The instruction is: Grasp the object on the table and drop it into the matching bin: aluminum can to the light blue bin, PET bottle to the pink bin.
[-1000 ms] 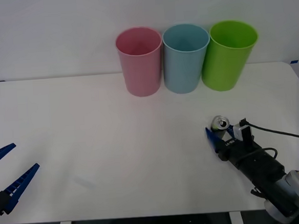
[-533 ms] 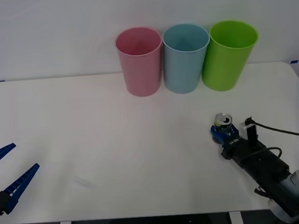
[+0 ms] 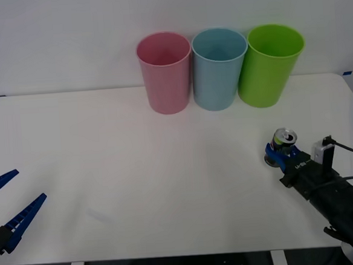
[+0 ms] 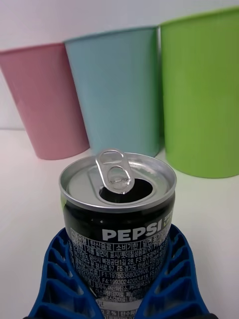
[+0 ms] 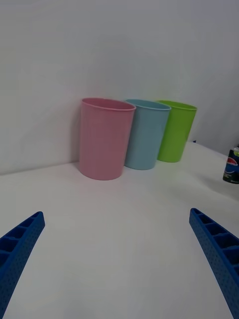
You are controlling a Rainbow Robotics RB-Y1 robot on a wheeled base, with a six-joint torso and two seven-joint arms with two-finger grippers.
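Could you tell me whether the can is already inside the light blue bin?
No, the can sits in the right hand, apart from the light blue bin.

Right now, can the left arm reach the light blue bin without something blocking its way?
Probably yes. The left end effector hangs open at the table's near left edge, and bare tabletop lies between it and the light blue bin. The pink bin stands close beside it, though.
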